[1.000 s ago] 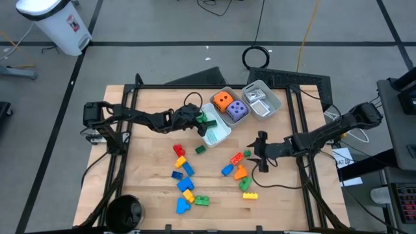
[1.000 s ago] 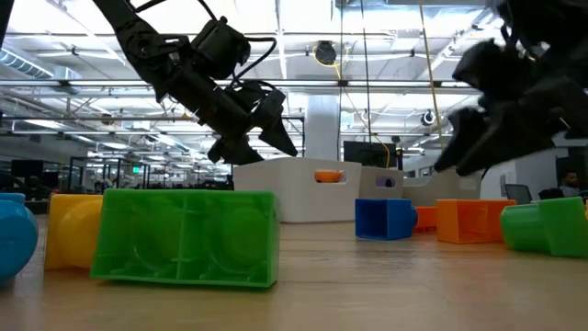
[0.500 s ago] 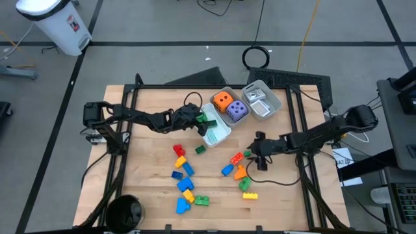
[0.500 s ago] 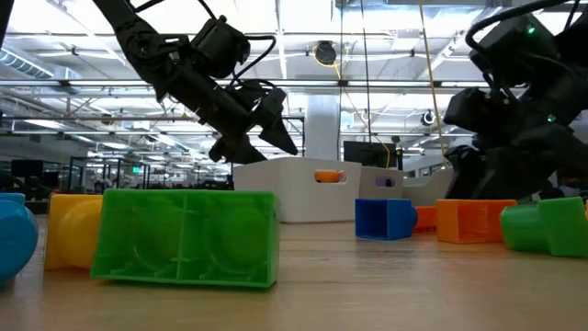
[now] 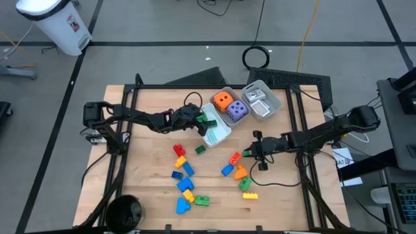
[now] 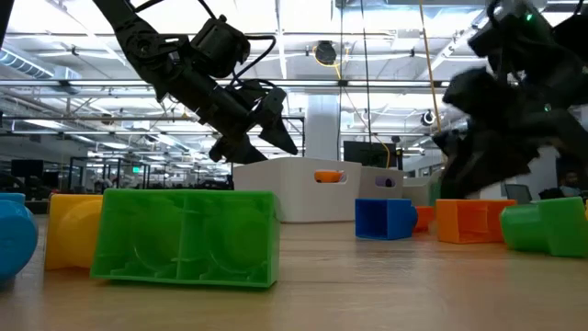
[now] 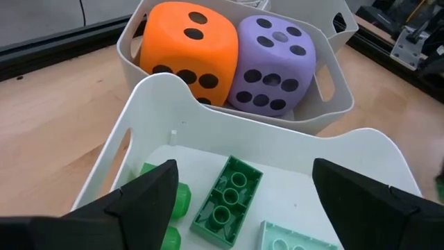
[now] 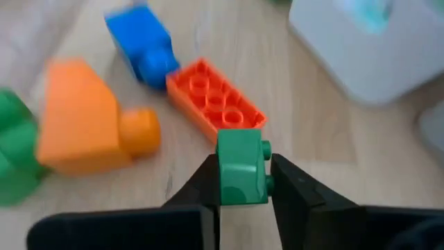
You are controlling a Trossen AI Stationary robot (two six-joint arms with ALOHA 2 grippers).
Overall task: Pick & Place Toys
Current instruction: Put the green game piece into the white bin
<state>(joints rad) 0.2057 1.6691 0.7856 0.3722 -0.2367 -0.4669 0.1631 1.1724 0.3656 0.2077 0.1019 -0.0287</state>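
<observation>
Right of centre on bench | right gripper (image 8: 241,182) jaws closed on green brick (image 8: 241,165), beside red brick (image 8: 215,104) | left gripper (image 5: 197,117) jaws wide, empty, over white tray (image 7: 361,149) | risk: shallow pinch, brick may slip during lift

Green brick (image 8: 241,169) pinched, apparently above table.

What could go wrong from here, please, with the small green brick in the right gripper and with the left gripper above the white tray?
1. The right gripper pinches the green brick only at its edges, so it may slip.
2. The red brick and orange brick lie close below; a dropped brick could knock them.
3. The left gripper hangs open over the white tray, so lowering it might catch the rim.
</observation>
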